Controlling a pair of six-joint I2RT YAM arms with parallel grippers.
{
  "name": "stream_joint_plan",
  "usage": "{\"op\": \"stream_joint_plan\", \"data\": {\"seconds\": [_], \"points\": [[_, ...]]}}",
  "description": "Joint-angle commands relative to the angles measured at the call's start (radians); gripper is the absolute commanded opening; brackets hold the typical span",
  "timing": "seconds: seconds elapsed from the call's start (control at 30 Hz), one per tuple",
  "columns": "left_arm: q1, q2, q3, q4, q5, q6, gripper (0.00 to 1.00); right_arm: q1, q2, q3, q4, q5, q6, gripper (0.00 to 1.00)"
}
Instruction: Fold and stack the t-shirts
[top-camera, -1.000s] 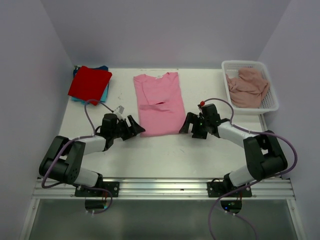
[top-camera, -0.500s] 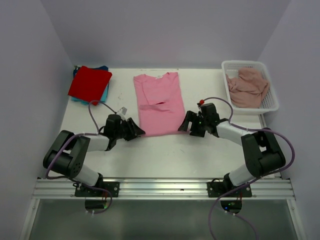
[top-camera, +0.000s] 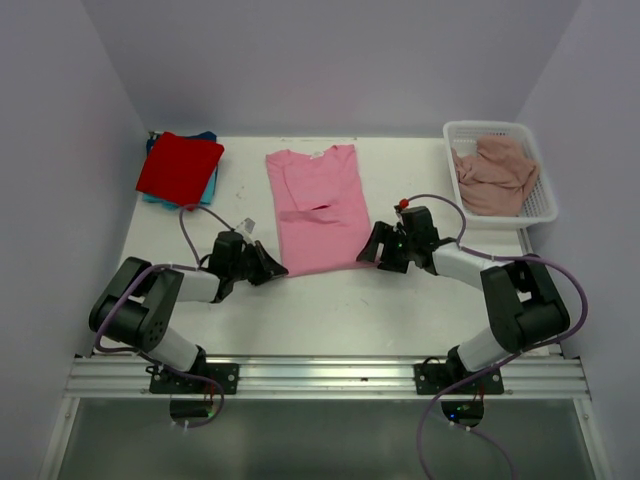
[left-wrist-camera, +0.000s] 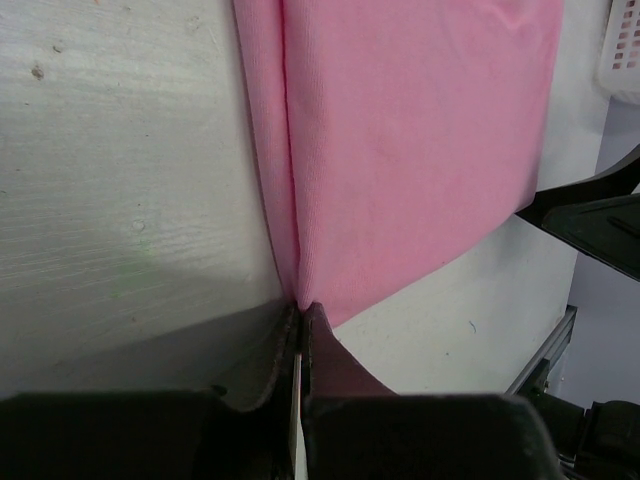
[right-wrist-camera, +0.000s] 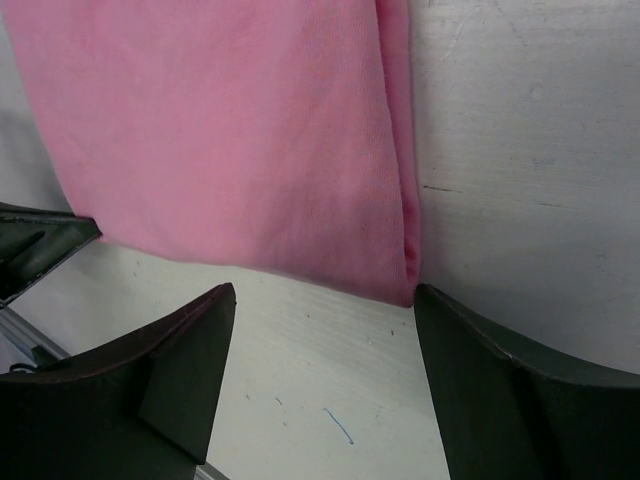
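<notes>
The left gripper is now standing with its jaws fully together, having gone from wide apart to closed within the last second. In the left wrist view its fingertips are meeting on the lower left corner of the bright pink t-shirt, so that corner appears to be pinched. The right gripper has been edging toward the lower right corner of the same garment, and its jaws are still standing wide. In the right wrist view its two fingers are straddling that corner, one on each side, and are not yet clamping the cloth. This is indicating that the hem grasp is half made. Once the right side is closing as well, the hem can probably be lifted and carried toward the collar for the next fold. The bright pink t-shirt is lying flat in the centre of the table, already narrowed into a long strip with its collar toward the top of the frame. Five shirts are showing in the top view: one bright pink t-shirt, one red t-shirt, one teal-blue t-shirt, one dark blue t-shirt and one dusty-pink t-shirt. The red t-shirt is resting folded on the teal-blue and dark blue t-shirts at the upper left, forming one stack of three. The dusty-pink t-shirt is lying crumpled in the one white basket at the upper right, still awaiting folding.
</notes>
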Motion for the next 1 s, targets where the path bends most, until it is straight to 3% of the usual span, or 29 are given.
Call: {"op": "stream_joint_plan", "data": {"seconds": [0.0,0.43,0.5,0.57,0.63,0.67,0.7,0.97], "points": [[-0.008,0.033,-0.03,-0.088,-0.044,0.03,0.0,-0.001,0.019,-0.029,-0.027,0.016,-0.01,0.75],[-0.008,-0.02,-0.021,-0.099,-0.044,0.062,0.0,-0.001,0.045,-0.029,-0.013,0.015,-0.015,0.58],[-0.008,-0.037,-0.022,-0.111,-0.049,0.065,0.0,-0.001,0.048,-0.026,-0.013,0.015,-0.015,0.51],[-0.007,-0.045,-0.019,-0.122,-0.05,0.071,0.0,-0.001,0.048,-0.024,-0.012,0.012,-0.018,0.44],[-0.007,-0.053,-0.021,-0.133,-0.053,0.077,0.0,-0.001,0.046,-0.026,-0.009,0.012,-0.019,0.24],[-0.007,-0.059,-0.021,-0.137,-0.053,0.083,0.0,-0.001,0.045,-0.027,-0.009,0.01,-0.018,0.09],[-0.007,-0.063,-0.019,-0.147,-0.055,0.087,0.0,0.0,0.045,-0.027,-0.009,0.007,-0.021,0.02],[-0.007,-0.125,-0.042,-0.2,-0.05,0.133,0.0,-0.001,-0.001,-0.049,-0.021,-0.011,-0.029,0.0]]}}
